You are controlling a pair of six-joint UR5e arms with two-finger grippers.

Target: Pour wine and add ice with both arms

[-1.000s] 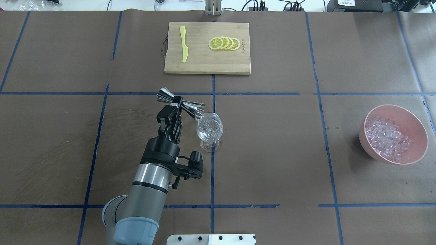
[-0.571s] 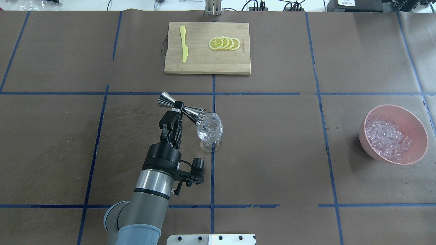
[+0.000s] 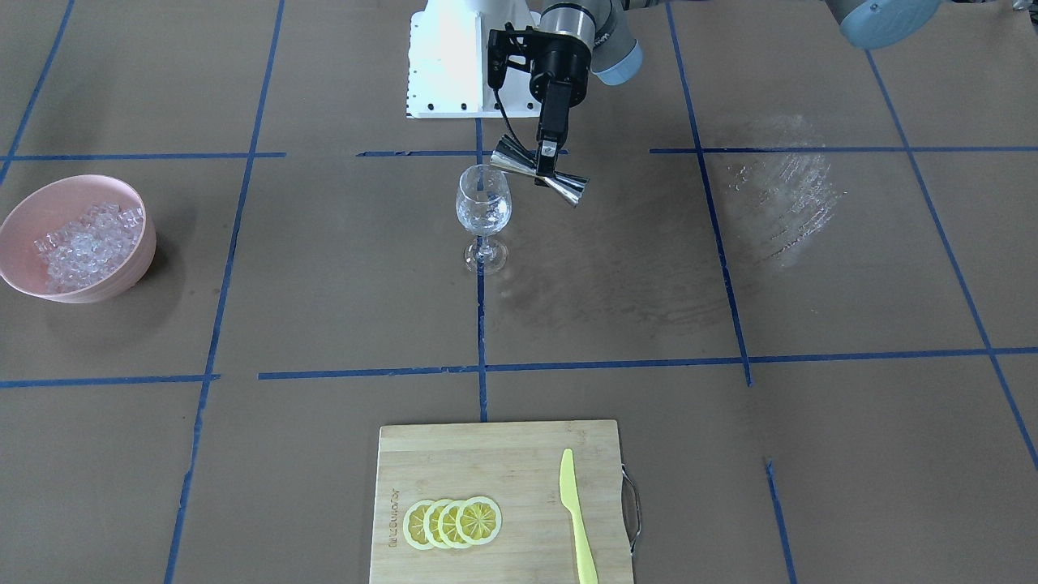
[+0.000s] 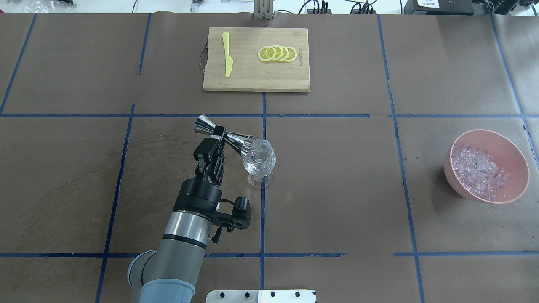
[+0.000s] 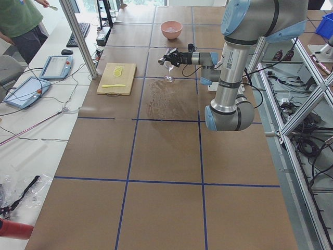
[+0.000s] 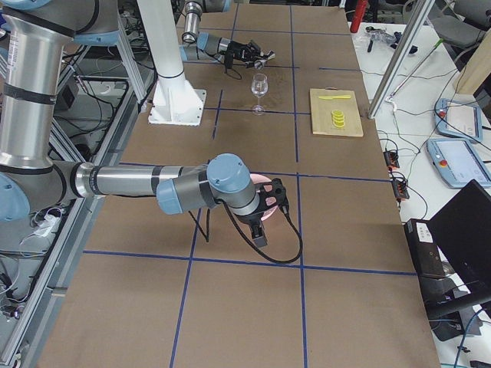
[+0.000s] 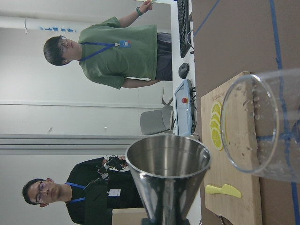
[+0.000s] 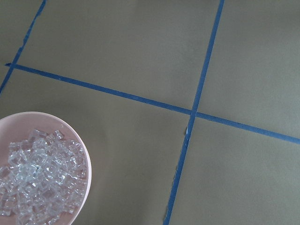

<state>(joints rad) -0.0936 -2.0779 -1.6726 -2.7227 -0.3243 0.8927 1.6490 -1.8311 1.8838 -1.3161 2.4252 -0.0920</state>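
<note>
Only one side view shows the right pincer (its grip: cannot tell); the left pincer pinches the jigger.

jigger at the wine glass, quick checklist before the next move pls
1. Left pincer shut on the jigger at its waist: ok.
2. Jigger tipped, its lower mouth at the rim of the wine glass: ok.
3. Wine glass standing upright on its foot: ok.
4. Jigger fully emptied: cannot tell; the wrist view does not settle whether clear liquid is left in the cup.
5. Ice ready in the pink bowl: ok.
6. Right pincer open for the ice: cannot tell; it shows only in the side view, close by the bowl.
</note>
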